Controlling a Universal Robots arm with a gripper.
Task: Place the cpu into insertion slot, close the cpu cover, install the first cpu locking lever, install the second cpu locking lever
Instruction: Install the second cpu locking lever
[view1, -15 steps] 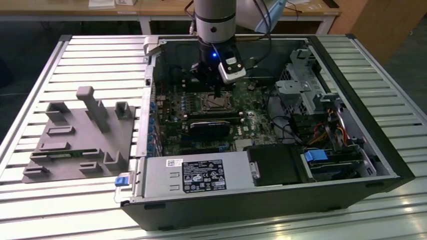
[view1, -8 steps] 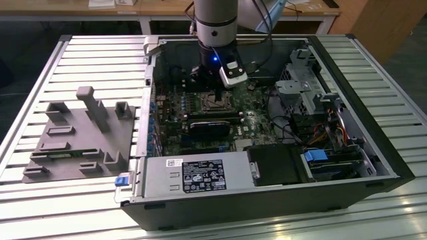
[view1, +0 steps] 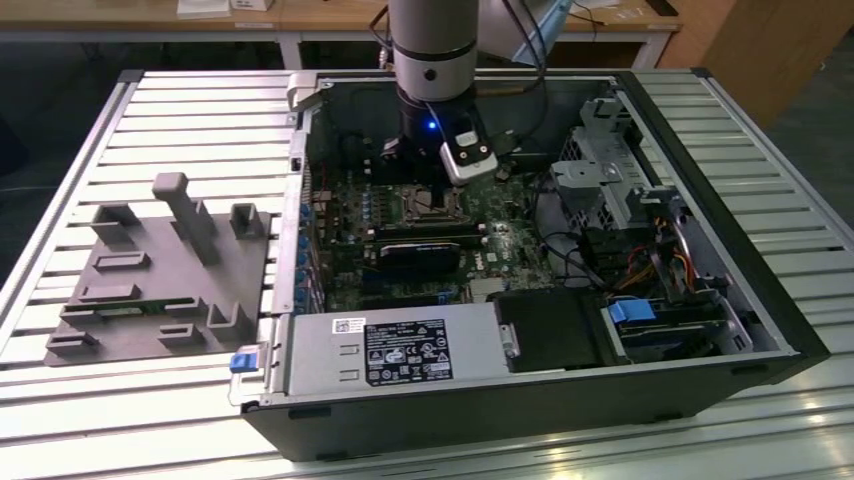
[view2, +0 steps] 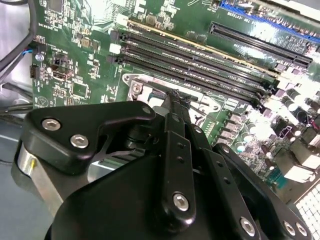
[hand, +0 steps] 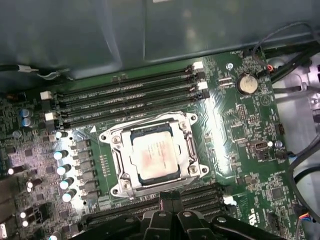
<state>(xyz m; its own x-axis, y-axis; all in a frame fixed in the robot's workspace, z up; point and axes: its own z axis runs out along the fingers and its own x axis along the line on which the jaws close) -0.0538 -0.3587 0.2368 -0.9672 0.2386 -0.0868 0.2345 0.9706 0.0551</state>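
The cpu (hand: 156, 159) is sitting in the insertion slot (hand: 117, 167) on the green motherboard (hand: 235, 125), with the cpu cover (hand: 186, 131) lying shut around it. The claw (hand: 171, 196) is hanging just beside the slot, fingers together and holding nothing.

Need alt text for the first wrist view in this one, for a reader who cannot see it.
The cpu sits in the insertion slot on the green motherboard, with the silver cpu cover closed around it. Long black memory slots run along both sides of the socket, and the black gripper hangs close beside the socket's edge.
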